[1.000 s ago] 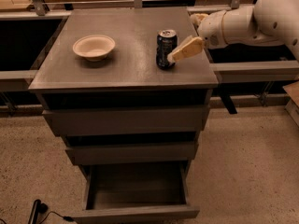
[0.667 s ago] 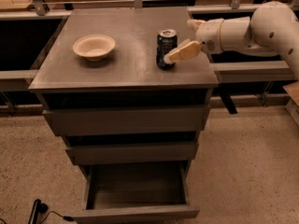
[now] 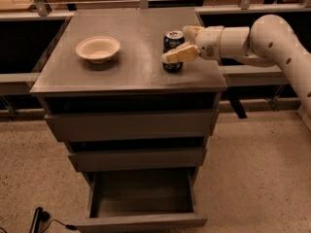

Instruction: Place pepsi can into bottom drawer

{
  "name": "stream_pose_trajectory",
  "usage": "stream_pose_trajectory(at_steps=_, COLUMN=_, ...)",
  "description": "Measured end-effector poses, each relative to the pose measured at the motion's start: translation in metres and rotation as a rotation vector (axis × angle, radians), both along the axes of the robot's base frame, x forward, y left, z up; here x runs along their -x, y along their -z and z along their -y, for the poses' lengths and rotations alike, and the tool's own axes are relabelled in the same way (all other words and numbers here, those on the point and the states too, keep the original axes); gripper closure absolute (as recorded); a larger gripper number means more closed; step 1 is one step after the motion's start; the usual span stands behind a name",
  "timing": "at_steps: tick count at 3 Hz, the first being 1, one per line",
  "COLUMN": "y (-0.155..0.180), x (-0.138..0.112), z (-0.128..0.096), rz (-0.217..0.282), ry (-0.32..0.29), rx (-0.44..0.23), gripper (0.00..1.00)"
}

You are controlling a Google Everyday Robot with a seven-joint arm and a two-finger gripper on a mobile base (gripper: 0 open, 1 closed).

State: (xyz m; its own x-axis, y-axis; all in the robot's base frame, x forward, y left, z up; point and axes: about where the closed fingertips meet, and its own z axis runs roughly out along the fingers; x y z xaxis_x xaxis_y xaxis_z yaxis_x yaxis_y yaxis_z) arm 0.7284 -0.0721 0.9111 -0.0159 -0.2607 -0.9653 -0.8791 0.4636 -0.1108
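Observation:
The pepsi can [image 3: 172, 62] stands upright on the cabinet top [image 3: 126, 67], towards its right side. My gripper [image 3: 174, 43] reaches in from the right and is open, with one finger [image 3: 181, 55] across the can's near side and the other behind its top. The can still rests on the surface. The bottom drawer [image 3: 141, 222] is pulled out below, and its shallow tray looks empty.
A beige bowl [image 3: 97, 49] sits on the left part of the cabinet top. The two upper drawers [image 3: 129, 125] are shut. A black cable [image 3: 39, 217] lies on the speckled floor at the lower left. Dark benches run behind and beside the cabinet.
My gripper has moved left along the cabinet top, and its fingers now straddle the can instead of standing just to its right. The can has not moved.

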Motion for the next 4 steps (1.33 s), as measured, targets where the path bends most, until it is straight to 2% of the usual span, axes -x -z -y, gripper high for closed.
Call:
stream_pose_trajectory(at_steps=2, y=0.024, x=-0.012, z=-0.017, rz=-0.036, ry=-0.021, rx=-0.053, gripper=0.63)
stream_pose_trajectory(at_steps=3, y=0.000, x=-0.010, z=-0.022, rz=0.020, ry=-0.063, rx=-0.143, gripper=0.86)
stream_pose_trajectory(at_steps=4, y=-0.052, x=0.016, z=-0.022, rz=0.143, ry=-0.145, rx=-0.210, gripper=1.00)
